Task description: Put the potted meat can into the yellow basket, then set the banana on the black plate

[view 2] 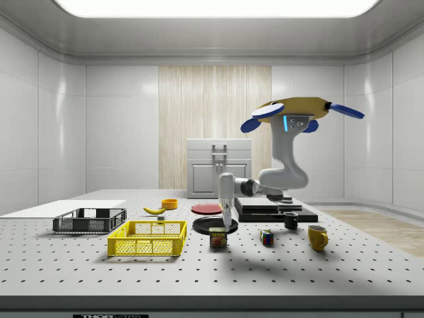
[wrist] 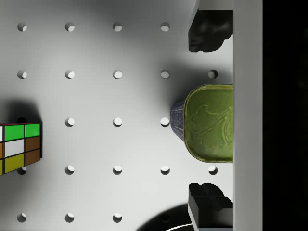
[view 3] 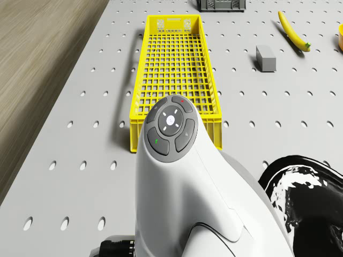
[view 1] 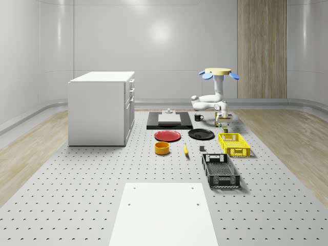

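The drone (view 2: 297, 109) hovers above the desk (view 2: 344, 268), its arm bent down toward the potted meat can (view 2: 217, 236). The gripper (view 2: 227, 224) hangs just above the can with fingers (wrist: 208, 30) spread wide, one to either side of the can's top in the wrist view (not touching it). The can stands upright on the desk between the yellow basket (view 2: 148, 238) and a colour cube (view 2: 267, 237). The banana (view 2: 155, 211) lies on the desk beyond the basket; the black plate (view 2: 213, 226) sits just behind the can.
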Controlling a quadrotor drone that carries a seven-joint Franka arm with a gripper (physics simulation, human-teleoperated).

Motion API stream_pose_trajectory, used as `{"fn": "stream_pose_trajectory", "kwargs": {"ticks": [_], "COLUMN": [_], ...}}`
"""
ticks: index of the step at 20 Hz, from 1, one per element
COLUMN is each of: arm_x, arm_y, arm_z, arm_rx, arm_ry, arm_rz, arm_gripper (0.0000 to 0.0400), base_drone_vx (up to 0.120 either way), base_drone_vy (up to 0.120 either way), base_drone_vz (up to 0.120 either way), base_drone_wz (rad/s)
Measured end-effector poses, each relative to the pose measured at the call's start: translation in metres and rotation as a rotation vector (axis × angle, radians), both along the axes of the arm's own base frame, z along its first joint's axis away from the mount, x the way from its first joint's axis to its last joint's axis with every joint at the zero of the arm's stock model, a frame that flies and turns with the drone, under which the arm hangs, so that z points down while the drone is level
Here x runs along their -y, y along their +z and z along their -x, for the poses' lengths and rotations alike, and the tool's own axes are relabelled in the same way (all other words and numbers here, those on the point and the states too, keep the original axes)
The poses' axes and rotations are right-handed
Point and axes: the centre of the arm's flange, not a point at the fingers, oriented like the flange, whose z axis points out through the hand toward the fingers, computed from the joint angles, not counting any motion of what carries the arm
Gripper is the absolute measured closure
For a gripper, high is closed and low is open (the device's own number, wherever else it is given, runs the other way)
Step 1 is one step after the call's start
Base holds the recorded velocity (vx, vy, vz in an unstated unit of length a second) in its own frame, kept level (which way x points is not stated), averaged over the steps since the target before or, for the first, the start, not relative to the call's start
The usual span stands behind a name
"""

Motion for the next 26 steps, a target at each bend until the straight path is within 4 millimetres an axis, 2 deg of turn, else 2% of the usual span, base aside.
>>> {"fn": "stream_pose_trajectory", "kwargs": {"ticks": [6, 10, 18, 25, 26], "arm_x": [0.0, 0.0, 0.0, -0.003, -0.003], "arm_y": [0.0, 0.003, 0.025, 0.031, 0.031], "arm_z": [0.0, 0.0, 0.0, 0.0, 0.0], "arm_rx": [0.0, 0.0, 0.0, 0.0, 0.0], "arm_ry": [0.0, 0.0, 0.0, 0.0, 0.0], "arm_rz": [0.0, 0.0, 0.0, 0.0, 0.0], "arm_gripper": [0.0, 0.0, 0.0, 0.0, 0.0023], "base_drone_vx": [0.113, 0.0, 0.0, 0.0, 0.0], "base_drone_vy": [0.0, 0.0, 0.0, 0.0, 0.0], "base_drone_vz": [0.0, 0.0, 0.0, 0.0, 0.0], "base_drone_wz": [0.0, 0.0, 0.0, 0.0, 0.0]}}
